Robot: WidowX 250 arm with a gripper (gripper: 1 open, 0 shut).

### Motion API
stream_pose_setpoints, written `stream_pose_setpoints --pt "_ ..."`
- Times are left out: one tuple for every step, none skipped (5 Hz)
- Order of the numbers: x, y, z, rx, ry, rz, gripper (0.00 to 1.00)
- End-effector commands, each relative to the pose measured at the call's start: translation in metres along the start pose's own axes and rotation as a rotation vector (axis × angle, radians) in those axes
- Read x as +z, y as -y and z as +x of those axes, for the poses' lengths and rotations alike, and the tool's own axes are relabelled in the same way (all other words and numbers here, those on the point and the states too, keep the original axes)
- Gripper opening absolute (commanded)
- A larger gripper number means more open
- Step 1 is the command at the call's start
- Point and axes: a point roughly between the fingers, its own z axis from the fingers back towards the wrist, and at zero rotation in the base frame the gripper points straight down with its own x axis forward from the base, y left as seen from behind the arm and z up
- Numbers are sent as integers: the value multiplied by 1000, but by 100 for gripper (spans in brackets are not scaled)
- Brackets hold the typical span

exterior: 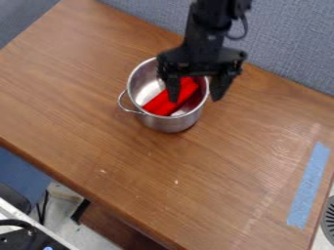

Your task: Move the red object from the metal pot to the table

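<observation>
No readable text from my feed. I see no lettering, labels, brand marks or numbers on the pot (pixel 164 96), the red object (pixel 174 96), the claw (pixel 197 84) or the surface (pixel 117 156). The blue tape (pixel 308 184) at the surface's edge looks blank too. Resolution is low, so any small print would be too fine for me to make out.

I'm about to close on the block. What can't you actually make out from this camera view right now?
- Whether the hand touches the red object: its fingers hide the contact.
- The red object's upper end: behind the hand.
- The metal pot far rim and far handle: covered by the hand.
- The table corners: cut off by the frame.
</observation>
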Motion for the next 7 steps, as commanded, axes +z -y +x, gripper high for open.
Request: stream_pose_setpoints --pt "44 9 -1 170 5 -45 0" --pt "77 21 -11 335 -20 -21 100" --pt "98 19 -22 452 -30 -2 100" --pt "108 19 -17 331 -20 6 100" --pt "105 11 -10 192 -19 26 100" --pt "103 20 -6 219 1 84 100" --pt "105 39 -2 294 -18 116 100"
